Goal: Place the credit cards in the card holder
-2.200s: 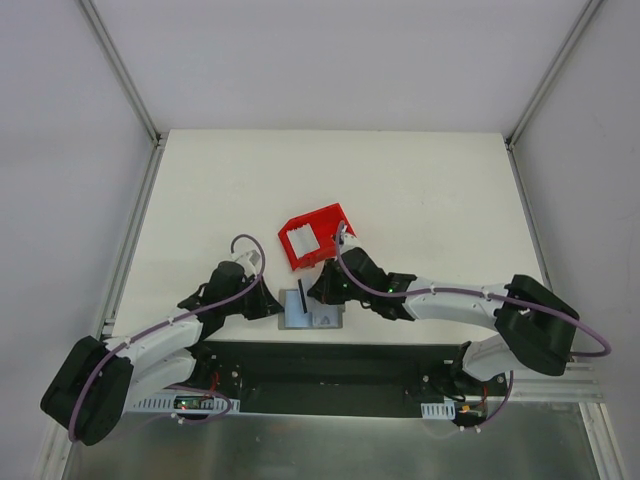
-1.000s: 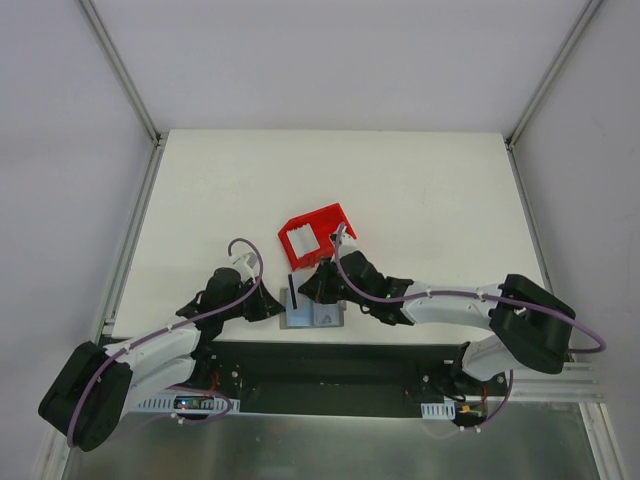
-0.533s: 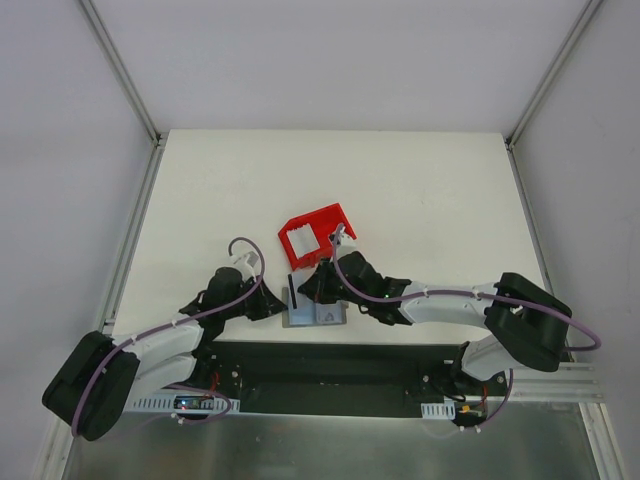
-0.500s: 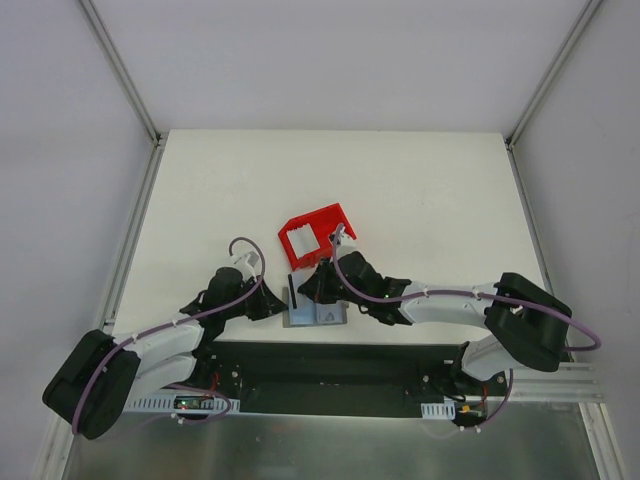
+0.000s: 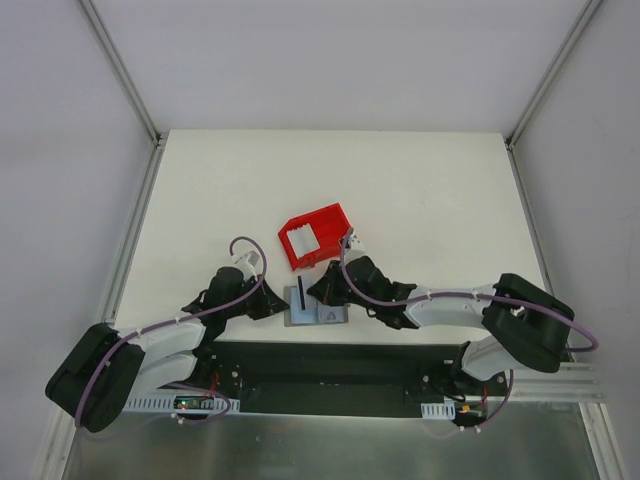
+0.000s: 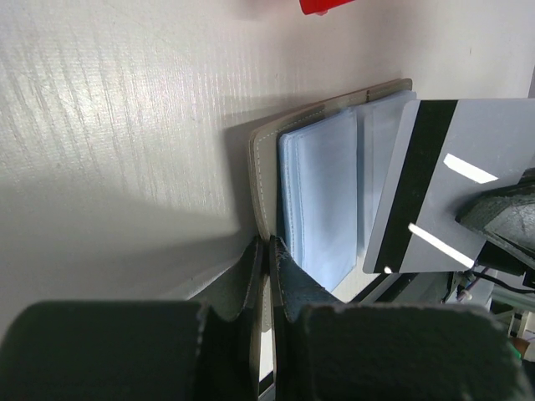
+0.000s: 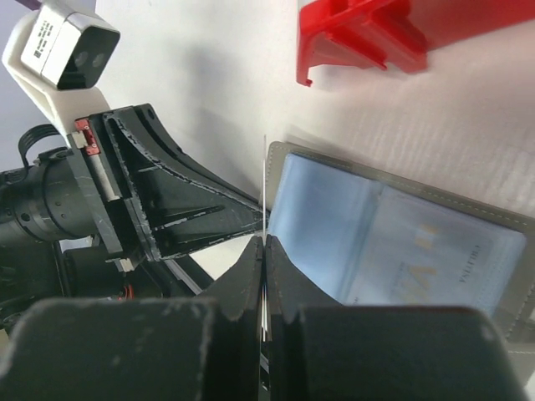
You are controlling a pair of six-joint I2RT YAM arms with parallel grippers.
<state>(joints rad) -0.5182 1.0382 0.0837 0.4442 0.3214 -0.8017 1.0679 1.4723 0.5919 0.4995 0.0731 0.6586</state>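
Observation:
The grey card holder (image 5: 318, 308) lies open near the table's front edge, its pale blue slots (image 6: 322, 196) facing up. My left gripper (image 5: 277, 304) is shut on its left edge (image 6: 259, 167), as the left wrist view (image 6: 269, 244) shows. My right gripper (image 5: 313, 292) is shut on a grey credit card with a black stripe (image 6: 451, 167) and holds it slanted over the holder's left half. In the right wrist view (image 7: 264, 241) the card (image 7: 265, 188) is seen edge-on. A pale card (image 7: 422, 251) sits in the holder's right pocket (image 7: 435, 259).
A red plastic bin (image 5: 315, 236) stands just behind the holder, with something white inside (image 5: 303, 241). It also shows in the right wrist view (image 7: 368, 33). The black base plate (image 5: 330, 365) runs along the table's near edge.
My right gripper carried the slanted card left toward the holder's left edge, then back a little to the right. My left gripper has stayed shut on the holder's edge.

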